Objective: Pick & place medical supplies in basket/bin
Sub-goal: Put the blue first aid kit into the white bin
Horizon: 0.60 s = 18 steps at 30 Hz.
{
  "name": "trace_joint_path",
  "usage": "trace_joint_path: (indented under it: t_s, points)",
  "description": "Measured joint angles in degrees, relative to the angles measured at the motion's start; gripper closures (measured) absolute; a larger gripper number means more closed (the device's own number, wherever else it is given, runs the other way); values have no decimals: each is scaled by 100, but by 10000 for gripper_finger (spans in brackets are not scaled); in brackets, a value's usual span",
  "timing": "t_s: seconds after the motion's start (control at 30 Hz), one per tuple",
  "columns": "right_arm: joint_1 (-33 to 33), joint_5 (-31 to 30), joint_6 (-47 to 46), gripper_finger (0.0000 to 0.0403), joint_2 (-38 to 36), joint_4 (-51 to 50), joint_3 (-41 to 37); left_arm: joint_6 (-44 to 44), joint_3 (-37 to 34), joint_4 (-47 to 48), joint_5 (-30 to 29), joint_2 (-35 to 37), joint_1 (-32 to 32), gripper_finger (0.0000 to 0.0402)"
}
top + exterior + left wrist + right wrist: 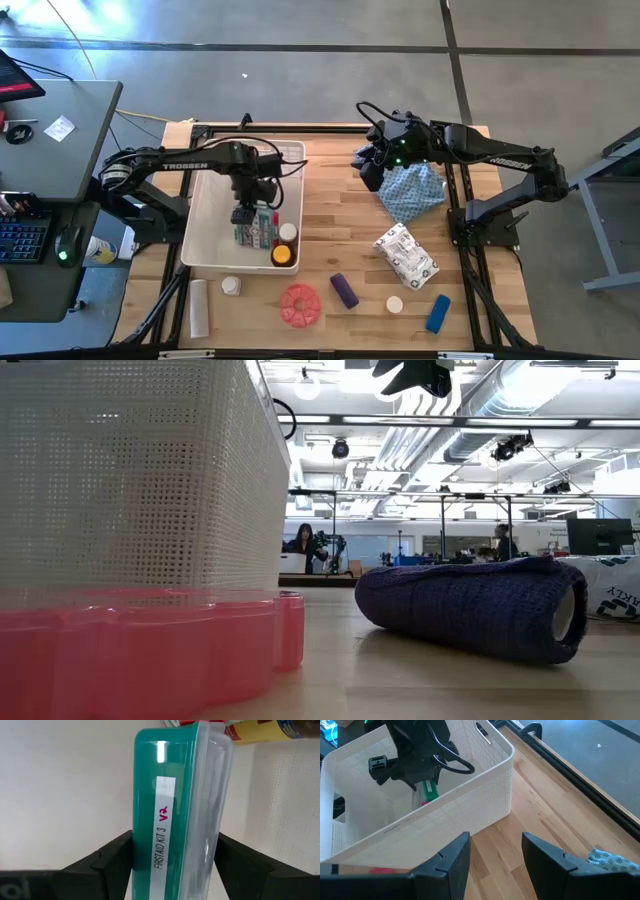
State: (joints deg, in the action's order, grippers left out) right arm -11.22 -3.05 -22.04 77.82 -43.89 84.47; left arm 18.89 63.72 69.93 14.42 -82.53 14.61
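Observation:
The white slotted bin (205, 215) stands on the table's left half. My left gripper (248, 212) reaches down into it and is shut on a green first-aid kit box with a clear lid (175, 815). An amber yellow-capped bottle (283, 252) lies in the bin beside the box. My right gripper (495, 865) hangs open with nothing between its fingers, above the table's far right by the blue patterned cloth (412, 192). A white printed packet (405, 255), a purple cylinder (344, 290), a blue cylinder (438, 313) and a red disc (299, 305) lie on the table. My left gripper pinches the box between its two fingers (112, 862), one on the green bottom face (142, 855) and one on the clear lid (207, 855). The fingers come from above, pointing steeply down. The box stands on edge inside the bin; whether its lower end touches the floor is hidden.
A white-capped jar (394, 304) sits between the purple and blue cylinders. Another white jar (231, 286) and a white tube (199, 307) lie near the bin's near-left corner. A desk with a keyboard (25, 235) stands left of the table. Bare wood shows mid-table.

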Motion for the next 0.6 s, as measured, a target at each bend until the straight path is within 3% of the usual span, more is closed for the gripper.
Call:
trace_joint_path:
  t_s: [0.37,0.6]
  points:
    - [0,-39,-351,234,22,111,0,215,-533,-639,-88,30,11,112]
    - [43,-79,-1066,246,448,1147,0,340,-547,-774,-38,8,83,111]
